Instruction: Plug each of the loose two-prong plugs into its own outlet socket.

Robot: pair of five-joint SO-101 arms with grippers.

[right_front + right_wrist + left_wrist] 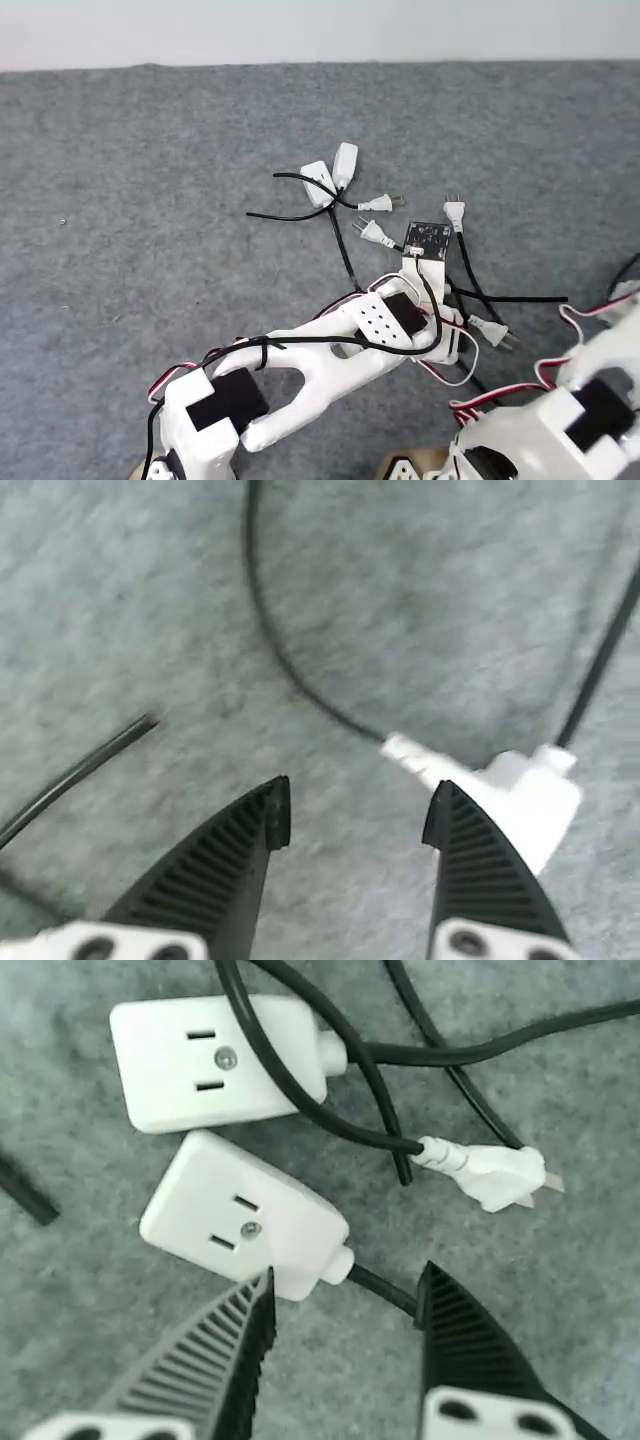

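Observation:
Two white outlet sockets [215, 1060] [245, 1220] lie side by side on the grey carpet; from above they are at the centre [345, 163] [318, 183]. A white two-prong plug [495, 1175] lies loose beside them. My left gripper [345, 1285] is open, its fingertips on either side of the nearer socket's black cable [385, 1295]. Three more loose plugs [372, 233] [455, 212] [490, 330] rest around the left arm's wrist [428, 240]. My right gripper [360, 790] hangs open over the carpet, with a white plug [510, 780] just beyond one finger.
Black cables [300, 215] loop and cross between sockets and plugs, one running out to the right [530, 298]. The left arm's white body [330, 360] covers the front middle. The right arm [590, 400] sits at the front right corner.

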